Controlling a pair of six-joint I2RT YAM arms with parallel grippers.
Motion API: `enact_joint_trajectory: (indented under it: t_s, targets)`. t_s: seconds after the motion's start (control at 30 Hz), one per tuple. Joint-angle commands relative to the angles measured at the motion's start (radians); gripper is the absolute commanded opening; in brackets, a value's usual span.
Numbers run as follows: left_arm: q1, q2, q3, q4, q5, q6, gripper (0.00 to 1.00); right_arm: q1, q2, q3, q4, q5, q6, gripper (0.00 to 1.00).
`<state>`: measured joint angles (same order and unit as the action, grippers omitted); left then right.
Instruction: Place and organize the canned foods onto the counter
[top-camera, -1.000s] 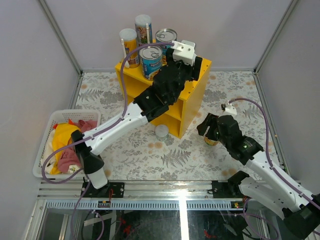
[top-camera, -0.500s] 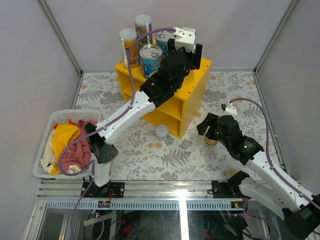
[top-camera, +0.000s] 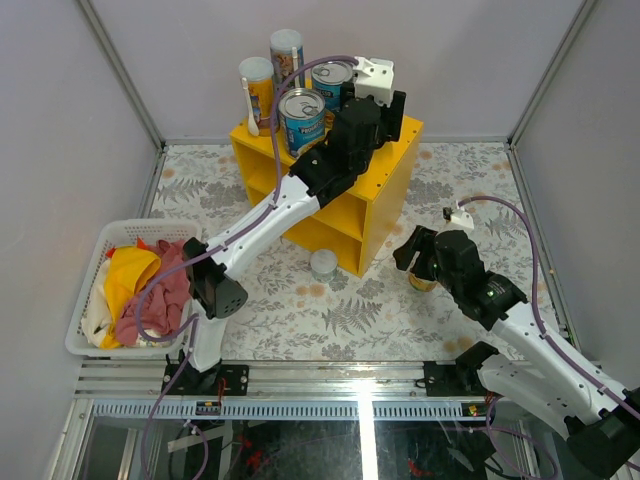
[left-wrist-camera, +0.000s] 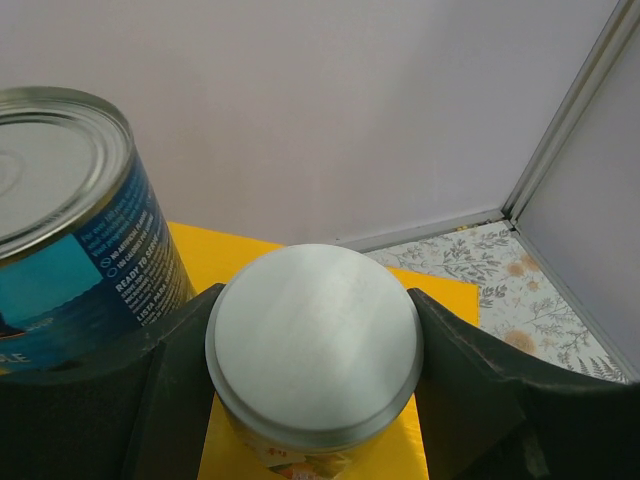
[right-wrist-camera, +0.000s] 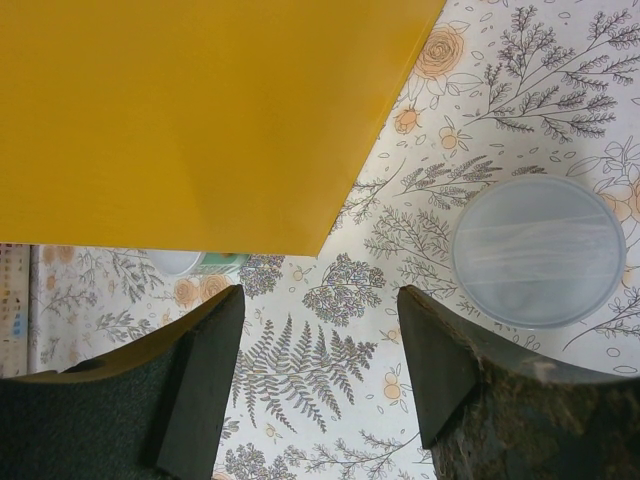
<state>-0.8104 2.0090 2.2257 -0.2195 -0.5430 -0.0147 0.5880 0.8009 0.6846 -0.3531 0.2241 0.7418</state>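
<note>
Your left gripper (left-wrist-camera: 313, 350) clamps silver-topped can (left-wrist-camera: 312, 315) above counter (left-wrist-camera: 235, 262), centre frame (blue-labelled can (left-wrist-camera: 75, 235) upper left); your right gripper (right-wrist-camera: 320, 375) gapes empty, pale-lidded can (right-wrist-camera: 537, 250) frame right.

left pincer (left-wrist-camera: 312, 322) | clamps small can (left-wrist-camera: 312, 340) | counter (left-wrist-camera: 235, 255) below, maybe touching

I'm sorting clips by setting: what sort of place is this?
Most likely a robotics lab test cell, not a real kitchen: plain grey panel walls in aluminium framing, a floral-covered table, and a bare yellow box serving as the counter.
</note>
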Motion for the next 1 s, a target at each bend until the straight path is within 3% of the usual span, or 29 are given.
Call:
enact_joint_trajectory:
  t_s: [0.0,0.8,0.83,0.9,0.97]
  targets:
    - [0.013,-0.002,0.062,0.065,-0.024,-0.004,0.0,-0.01,-0.007,0.0,0.043,0.011,0.0,0.7]
    - [0.048,0.024,0.021,0.1,-0.027,-0.05,0.0,-0.022,-0.028,-0.009,0.014,0.004,-0.014,0.7]
    - [0.048,0.023,0.017,0.102,-0.025,-0.051,0.04,-0.022,-0.03,-0.011,0.013,0.004,-0.013,0.7]
    - [0.048,0.021,0.008,0.108,-0.017,-0.052,0.26,-0.022,-0.034,-0.013,0.011,0.003,-0.01,0.7]
    - [0.048,0.016,0.001,0.111,-0.008,-0.055,0.32,-0.022,-0.038,-0.016,0.008,0.004,-0.009,0.7]
